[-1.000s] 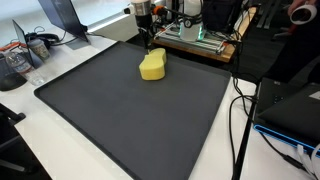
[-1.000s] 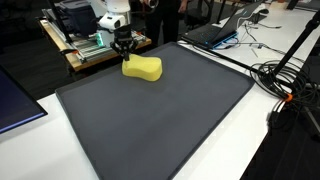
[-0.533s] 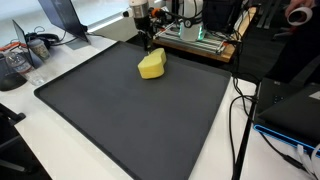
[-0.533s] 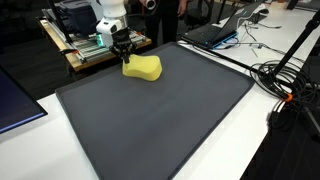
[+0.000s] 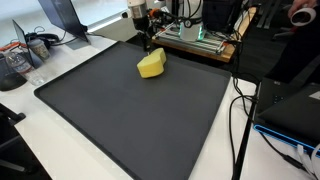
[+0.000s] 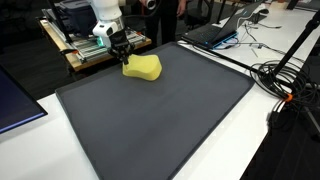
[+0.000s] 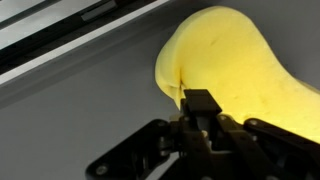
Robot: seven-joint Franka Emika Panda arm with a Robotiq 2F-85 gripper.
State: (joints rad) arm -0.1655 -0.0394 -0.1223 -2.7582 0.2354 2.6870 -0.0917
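The robot arm's black end effector [image 5: 148,45] clenches on the rim of a yellow foam sponge [image 5: 152,66] at the far end of a large black rubber mat [image 5: 130,120] that covers most of a white desk [image 5: 50,142]. In the wrist view the two fingers are held slightly apart by the foam at the end effector [image 7: 200,105], and the yellow foam sponge [image 7: 240,70] shows a crease where they pinch its edge. In an exterior view the end effector [image 6: 122,55] stands upright over the end of the yellow foam sponge [image 6: 143,68] nearest the mat's back border, while the rest of the foam lies on the black rubber mat [image 6: 160,120] - whether the pinched end is off the surface cannot be told. Behind the mat stands a wooden-framed machine with a green light [image 5: 195,38]; an open laptop [image 6: 215,32] and a tangle of black cables [image 6: 285,75] sit to one side on the white desk [image 6: 240,150]
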